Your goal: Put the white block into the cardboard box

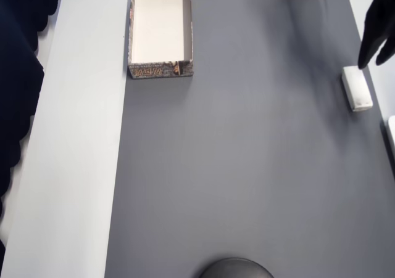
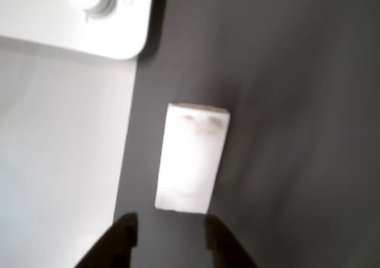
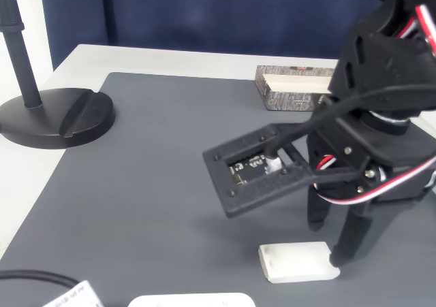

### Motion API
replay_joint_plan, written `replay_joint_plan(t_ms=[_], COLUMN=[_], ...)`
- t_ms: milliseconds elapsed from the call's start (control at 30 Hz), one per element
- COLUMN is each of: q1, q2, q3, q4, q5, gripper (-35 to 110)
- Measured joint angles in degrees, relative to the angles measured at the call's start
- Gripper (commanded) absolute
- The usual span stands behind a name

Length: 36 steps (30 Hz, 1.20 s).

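Note:
The white block [image 1: 357, 88] lies flat on the grey mat near its right edge in the overhead view. In the wrist view the white block [image 2: 193, 158] lies lengthwise just ahead of my fingertips [image 2: 126, 227]. My gripper [image 1: 372, 62] [image 2: 171, 229] [image 3: 328, 242] is open and hovers at one short end of the block, with nothing between its fingers. In the fixed view the block [image 3: 298, 263] rests beside the lower finger. The cardboard box [image 1: 160, 28] [image 3: 296, 89] stands open at the far end of the mat, well away from the block.
A flat white object with a rounded corner [image 2: 77, 18] [image 3: 187, 300] lies off the mat close to the block. A black stand base [image 3: 54, 116] [image 1: 236, 269] sits at the mat's edge. The grey mat [image 1: 234, 167] is bare between block and box.

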Motion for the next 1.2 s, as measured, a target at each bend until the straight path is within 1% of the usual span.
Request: replay_joint_plan(t_ms=[333,1200], q1=[2.3,2.5], q2=[-0.6,-8.4], q3=[0.0,-4.2], q4=[0.0,0.0], q5=[1.2,1.2], gripper=[21,24])
